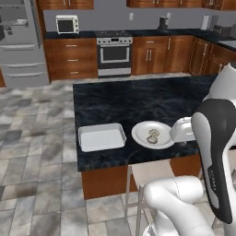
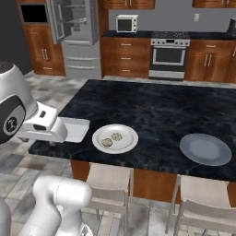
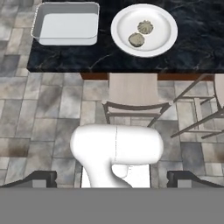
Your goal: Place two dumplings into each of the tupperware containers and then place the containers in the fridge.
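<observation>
Hand view: the hand (image 3: pixel 112 178) spread wide, holding nothing; two dumplings (image 3: pixel 141 33) on a white plate (image 3: pixel 164 26) at top centre, tupperware container (image 3: pixel 65 22) upper left on the surface (image 3: pixel 197 52).

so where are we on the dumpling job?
Nothing looks done yet. Two dumplings sit on the white plate; the container beside it is empty. The gripper is open and holds nothing, back over the stool. Left: fill the containers, then move them to the fridge, whose door stands open.

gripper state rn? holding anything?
gripper: open, jaws wide apart, holding nothing; it hangs over the floor in front of the counter.
</observation>
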